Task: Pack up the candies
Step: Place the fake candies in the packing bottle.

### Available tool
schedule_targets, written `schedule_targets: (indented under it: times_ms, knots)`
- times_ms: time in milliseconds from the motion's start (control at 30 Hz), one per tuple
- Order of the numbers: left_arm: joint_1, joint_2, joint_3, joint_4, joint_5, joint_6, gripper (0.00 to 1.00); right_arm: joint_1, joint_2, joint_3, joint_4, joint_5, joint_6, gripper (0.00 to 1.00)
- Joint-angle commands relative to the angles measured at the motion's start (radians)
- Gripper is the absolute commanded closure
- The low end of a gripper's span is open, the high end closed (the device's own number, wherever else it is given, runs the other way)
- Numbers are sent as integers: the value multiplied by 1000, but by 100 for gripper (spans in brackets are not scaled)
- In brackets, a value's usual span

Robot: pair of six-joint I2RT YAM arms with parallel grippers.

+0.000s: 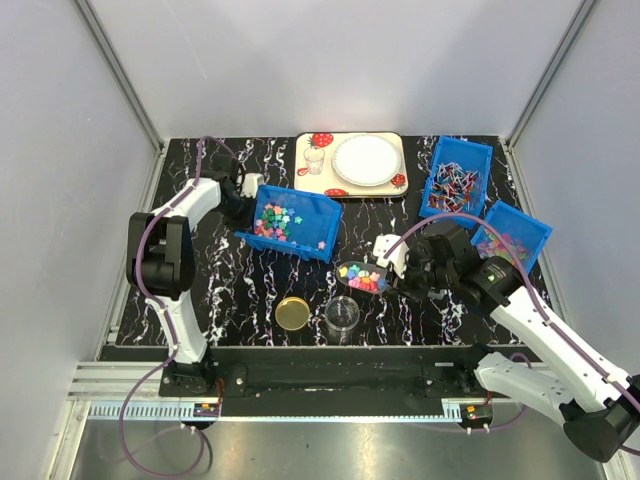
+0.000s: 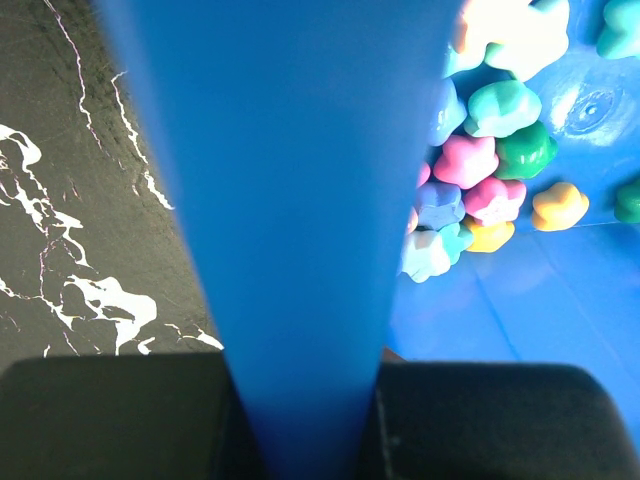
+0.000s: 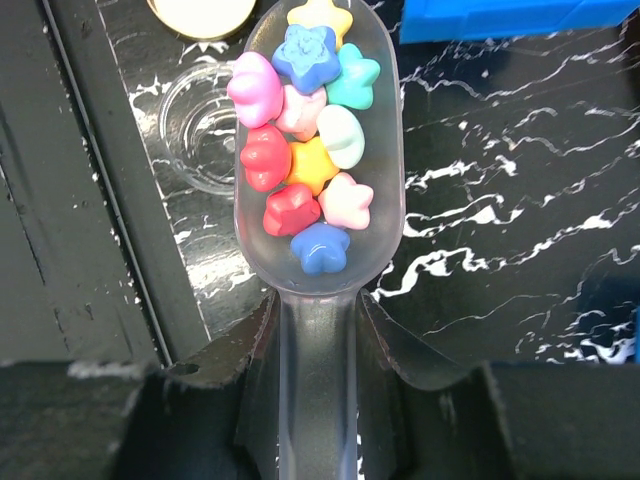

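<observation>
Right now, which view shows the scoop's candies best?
Right wrist: the scoop, held in the right tool, fills the frame, its candies easy to count. Top view shows it tiny, colours merged. Left wrist shows only the bin, no scoop.

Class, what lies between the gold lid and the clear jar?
Nothing: only bare black marbled table separates the gold lid and clear jar, shown in the top view.

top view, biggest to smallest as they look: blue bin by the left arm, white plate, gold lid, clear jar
1. blue bin
2. white plate
3. gold lid and clear jar: they look about alike, so I won't rank them.
</observation>
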Motion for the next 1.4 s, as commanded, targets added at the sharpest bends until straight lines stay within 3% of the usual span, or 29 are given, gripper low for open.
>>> schedule_targets:
  times_ms: [0,1367]
  knots:
    - [4,-5,3,64,42,3,100,-5,-22,-6,19,-27,14,100]
    - [4,30,10,64,38,3,100,-1,-10,-29,-60,-4,-24,100]
